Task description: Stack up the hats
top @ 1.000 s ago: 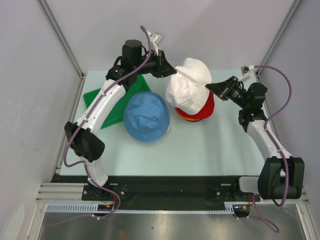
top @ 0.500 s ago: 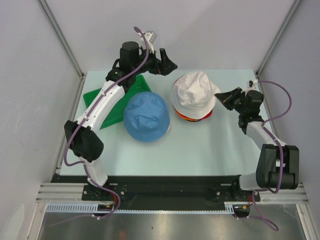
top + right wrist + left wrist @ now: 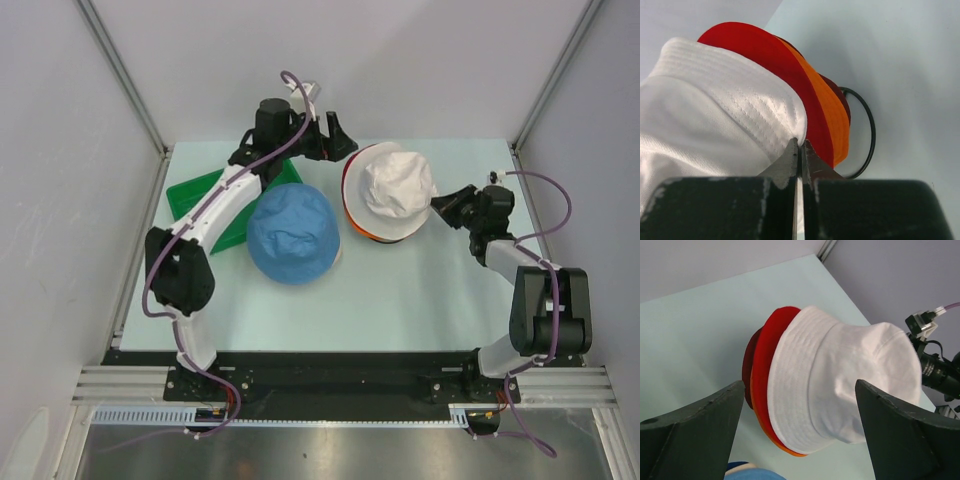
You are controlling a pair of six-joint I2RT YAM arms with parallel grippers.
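A white hat (image 3: 395, 190) lies on top of a pile with a red hat (image 3: 772, 345), an orange one (image 3: 832, 115) and a maroon one (image 3: 746, 370) beneath it, at the back right of the table. My right gripper (image 3: 440, 203) is shut on the white hat's right brim, its tips (image 3: 800, 142) pinching the edge. My left gripper (image 3: 335, 140) stands open just behind and left of the pile, with nothing between its fingers (image 3: 700, 425). A light blue hat (image 3: 292, 232) sits at the table's middle, on top of other fabric.
A green tray (image 3: 195, 195) lies at the back left under the left arm. A black wire ring (image 3: 867, 130) shows under the pile's right side. Grey walls and metal posts close in the table on three sides.
The left gripper let go of the white hat and drew back open. The white hat sank onto the pile. The right gripper came down and right with the brim.
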